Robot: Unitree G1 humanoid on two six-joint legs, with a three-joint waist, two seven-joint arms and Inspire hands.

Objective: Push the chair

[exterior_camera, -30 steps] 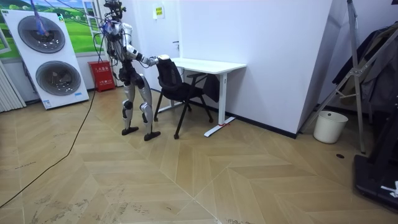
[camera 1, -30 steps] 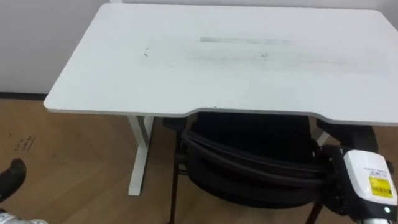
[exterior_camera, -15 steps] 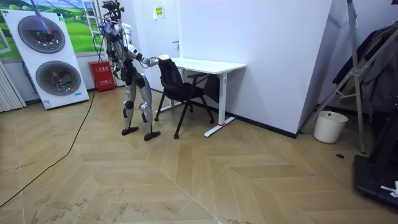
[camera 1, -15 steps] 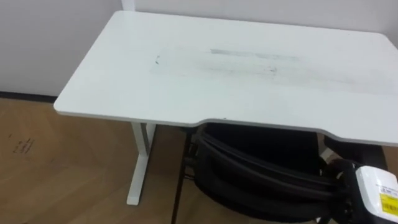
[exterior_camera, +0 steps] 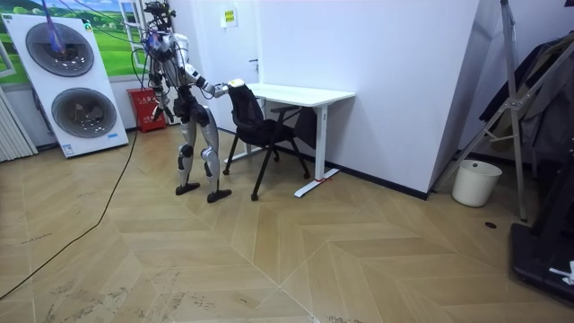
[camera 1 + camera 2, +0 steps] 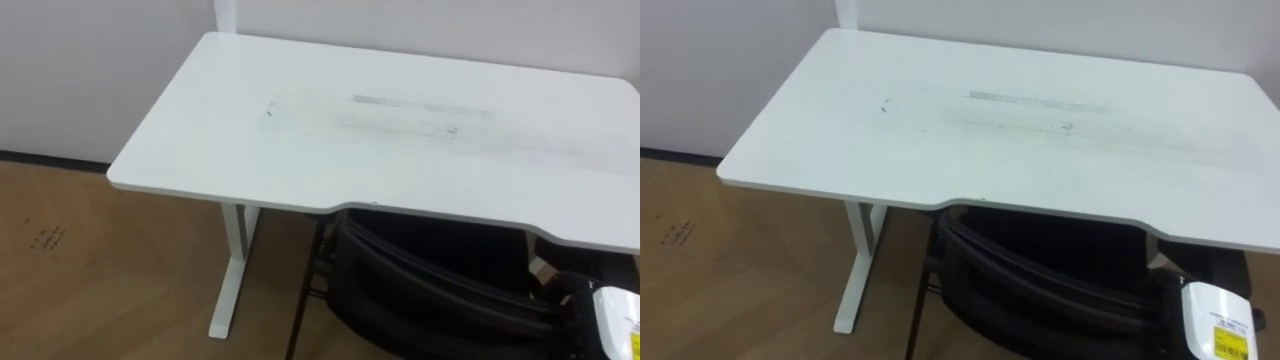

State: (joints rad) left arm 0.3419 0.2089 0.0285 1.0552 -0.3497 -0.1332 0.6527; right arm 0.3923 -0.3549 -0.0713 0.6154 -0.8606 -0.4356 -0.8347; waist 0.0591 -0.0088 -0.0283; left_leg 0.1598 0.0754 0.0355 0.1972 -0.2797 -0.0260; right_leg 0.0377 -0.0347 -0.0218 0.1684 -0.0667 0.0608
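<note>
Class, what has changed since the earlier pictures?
The head camera shifted: the table sits further right in view. The left hand has dropped from the eye view's lower left. The right hand stays on the chair, which has not visibly moved.

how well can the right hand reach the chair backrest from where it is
Likely yes: the right hand sits at the top edge of the chair backrest, with nothing between them. The desk lies beyond it, not in the way.

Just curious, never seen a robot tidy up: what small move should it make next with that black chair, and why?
Probably a short forward push: its right hand sits at the chair backrest, and the chair is only partly under the white desk.
</note>
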